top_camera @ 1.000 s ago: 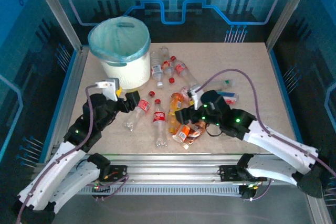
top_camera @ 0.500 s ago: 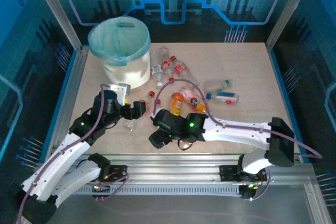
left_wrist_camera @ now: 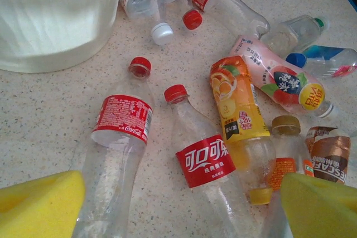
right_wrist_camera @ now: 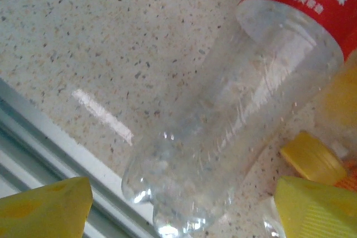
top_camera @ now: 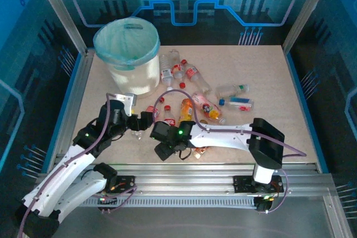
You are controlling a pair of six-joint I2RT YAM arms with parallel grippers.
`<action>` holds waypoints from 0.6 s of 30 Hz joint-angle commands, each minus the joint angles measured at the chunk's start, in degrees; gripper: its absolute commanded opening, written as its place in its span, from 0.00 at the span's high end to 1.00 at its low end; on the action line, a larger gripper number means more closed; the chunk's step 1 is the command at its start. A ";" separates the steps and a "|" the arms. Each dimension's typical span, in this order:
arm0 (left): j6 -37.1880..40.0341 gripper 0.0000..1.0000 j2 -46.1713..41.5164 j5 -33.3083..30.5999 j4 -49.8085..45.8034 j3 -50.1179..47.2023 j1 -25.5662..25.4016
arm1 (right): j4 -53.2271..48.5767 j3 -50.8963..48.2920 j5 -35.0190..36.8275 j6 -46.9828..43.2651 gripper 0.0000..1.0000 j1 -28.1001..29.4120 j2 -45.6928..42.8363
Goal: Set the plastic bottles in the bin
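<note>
The bin [top_camera: 126, 43], a white bucket with a light-blue liner, stands at the back left; its wall [left_wrist_camera: 56, 15] shows in the left wrist view. Plastic bottles lie scattered mid-table. Two red-labelled bottles [left_wrist_camera: 120, 132] [left_wrist_camera: 206, 165] lie side by side under my left gripper [left_wrist_camera: 184, 210], which is open, its yellow pads [left_wrist_camera: 39, 204] wide apart. My right gripper [right_wrist_camera: 178, 210] is open near the front edge. The clear base of a red-labelled bottle [right_wrist_camera: 223, 137] lies between its pads [right_wrist_camera: 315, 204] with gaps on both sides. From above, the grippers [top_camera: 142, 122] [top_camera: 164, 140] sit close together.
An orange juice bottle [left_wrist_camera: 237, 110], a pink-labelled bottle [left_wrist_camera: 279, 79], a brown-capped bottle [left_wrist_camera: 287, 154] and a blue-capped one [left_wrist_camera: 326, 59] lie to the right. More bottles [top_camera: 178, 71] sit beside the bin. The metal front rail [right_wrist_camera: 33, 137] runs just beyond the right gripper.
The right arm has swung left from the orange bottles to the red-labelled bottle by the front rail. My left gripper has dropped toward the bottles and opened wider.
</note>
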 commanded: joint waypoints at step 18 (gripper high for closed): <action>-0.54 0.08 -0.92 -2.47 -1.42 0.01 -0.30 | -0.53 3.19 -5.08 0.71 0.12 -4.72 7.05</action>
